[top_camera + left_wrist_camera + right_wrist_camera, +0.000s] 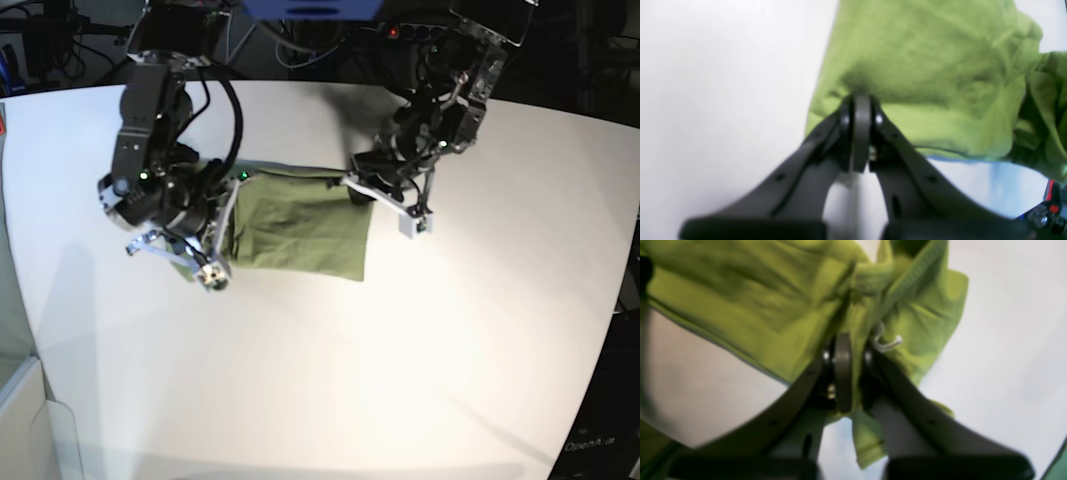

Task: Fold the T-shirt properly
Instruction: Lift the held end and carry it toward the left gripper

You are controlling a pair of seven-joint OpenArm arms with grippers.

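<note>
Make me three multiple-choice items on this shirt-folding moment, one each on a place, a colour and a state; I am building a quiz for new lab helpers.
1. Where is the T-shirt?
A. between the two arms on the table
B. hanging off the table's edge
C. in a basket

2. What colour is the shirt?
A. blue
B. green
C. red

3. How do the fingers of the right gripper stand?
A. wide open above bare table
B. shut on the cloth
C. out of view

Key: 1 A, the base view shows it stretched between the arms; 2 B, all views show green cloth; 3 B, the right wrist view shows cloth pinched there, as with the left gripper.
</note>
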